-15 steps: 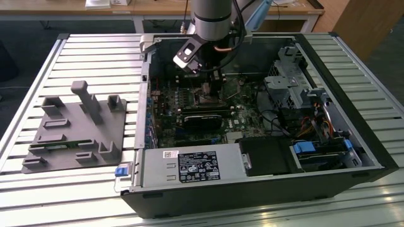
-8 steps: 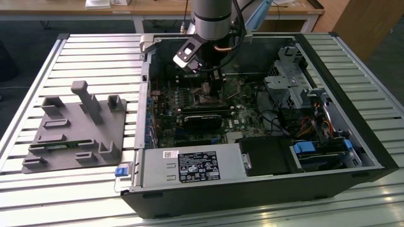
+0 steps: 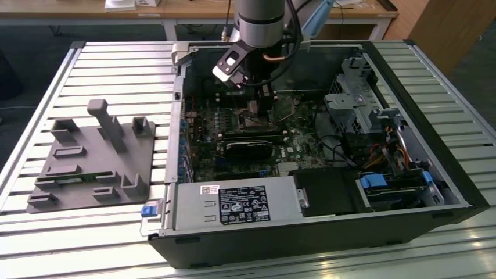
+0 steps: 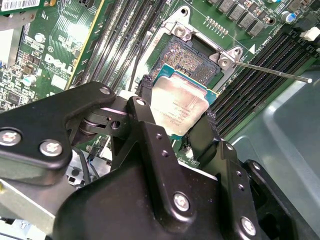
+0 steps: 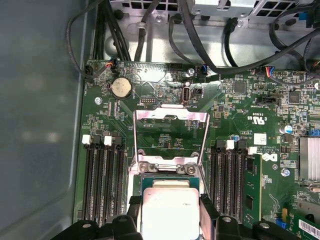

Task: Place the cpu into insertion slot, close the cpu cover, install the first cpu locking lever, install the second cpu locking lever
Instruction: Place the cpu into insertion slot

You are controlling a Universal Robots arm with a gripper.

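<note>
Step 1 in hand: cpu placement. Steps 2–4 not begun, by my read.

- Arm reaches down into open pc case (image 3: 310,238), which lies on the slatted counter (image 3: 116,64). Grey fixture (image 3: 93,157) sits well apart, on the exterior view's left.
- Tool (image 4: 179,100): two black fingers (image 4: 202,137) pinching the cpu (image 4: 176,114) by opposite edges, grey face up. Grip looks even, chip roughly level btwn the pads.
- Cpu hangs over the insertion slot (image 4: 192,55), not seated as far as I can judge. In the second wrist view the dark pin field shows bare beyond the chip's far edge, so chip covers approx the near part only. Height above the pins: can't tell.
- Cpu cover (image 5: 171,114) swung up and open, standing at the far side of the slot; green board (image 5: 235,125) visible thru its window.
- One locking lever (image 4: 270,70), a thin rod, sticks out free beside the slot, unlatched. Other lever: can't pick out.
- Memory slots (image 5: 102,185) flank the socket both sides, close to the fingers.

Judgement on what seating calls for:
- Chip square to the silvery rim, centred over the pins.
- Straight descent w/o sliding; those pins look easy to bend.
- Fingers need clearance vs rim and memory slots when letting go.
- Cover and lever must be out of the path.
</note>
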